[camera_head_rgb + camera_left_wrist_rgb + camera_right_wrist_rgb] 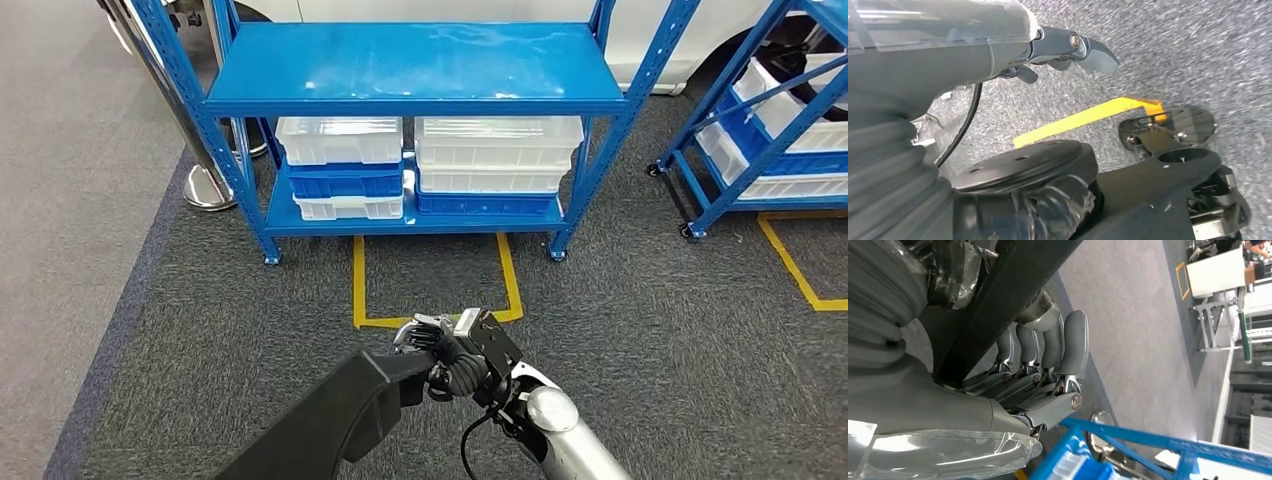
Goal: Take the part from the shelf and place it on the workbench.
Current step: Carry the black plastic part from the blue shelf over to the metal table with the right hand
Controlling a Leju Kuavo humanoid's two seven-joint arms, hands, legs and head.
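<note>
A long black part (330, 415) runs from the picture's lower left up to the middle of the head view. My right hand (462, 352) grips its upper end, low over the carpet in front of the blue shelf (415, 100). In the right wrist view the fingers (1048, 352) curl around the black part (998, 305). My left hand (1068, 50) hangs over the grey carpet with nothing in it, its fingers loosely extended.
The shelf's top board is bare; white and blue bins (430, 165) fill its lower level. A yellow floor outline (430, 290) lies before it. A second blue rack (780, 130) stands at the right, a metal post base (208, 185) at the left.
</note>
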